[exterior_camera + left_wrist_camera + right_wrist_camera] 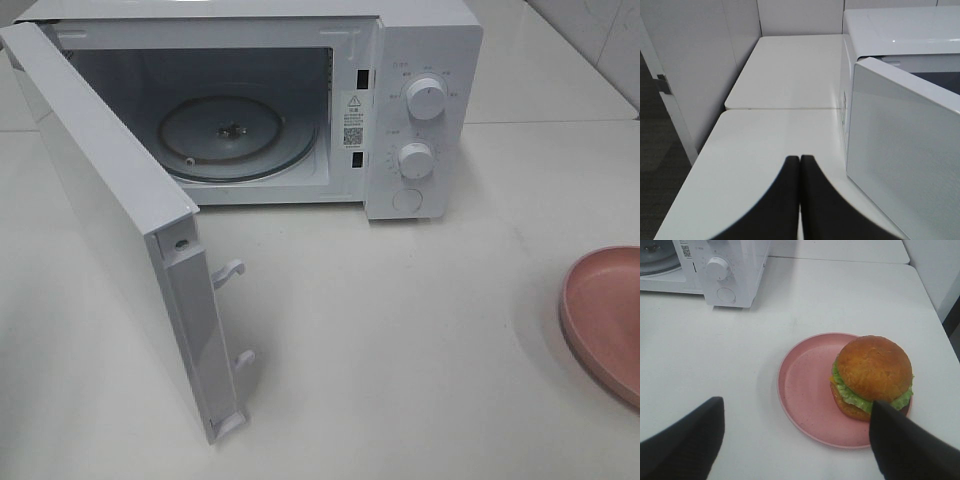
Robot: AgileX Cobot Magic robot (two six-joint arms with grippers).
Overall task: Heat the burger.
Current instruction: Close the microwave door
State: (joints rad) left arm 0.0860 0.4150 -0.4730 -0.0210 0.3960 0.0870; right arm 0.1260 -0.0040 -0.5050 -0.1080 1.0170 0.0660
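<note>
My right tool (795, 440) hangs over the tabletop (740, 365) with its two dark fingers (685, 440) spread wide apart and nothing between them. The burger (872, 375) sits on the pink plate (805, 385), off-centre, toward the plate's side away from the microwave (735, 270), lettuce showing under its golden-brown bun. One of my fingers stands close beside the burger's near edge; the other is well apart, over bare tabletop to the left of the plate. So the burger lies ahead of the tool and off to one finger's side rather than centred in the gap. I judge the coming move turns on that: I must shift sideways until the bun lies between the fingers before coming down. The burger is round, so it gives me no long axis to line up with.

My left tool (799, 200) has its fingers pressed together on nothing, and it sits by the outer face of the open microwave door (900, 150), well away from the plate. In the high view only the plate's rim (600, 320) shows at the right edge, and the burger is out of that picture. The right arm is plainly nearer, so the pick-up looks like its job. The oven stands open with its glass turntable (225, 135) bare.
</note>
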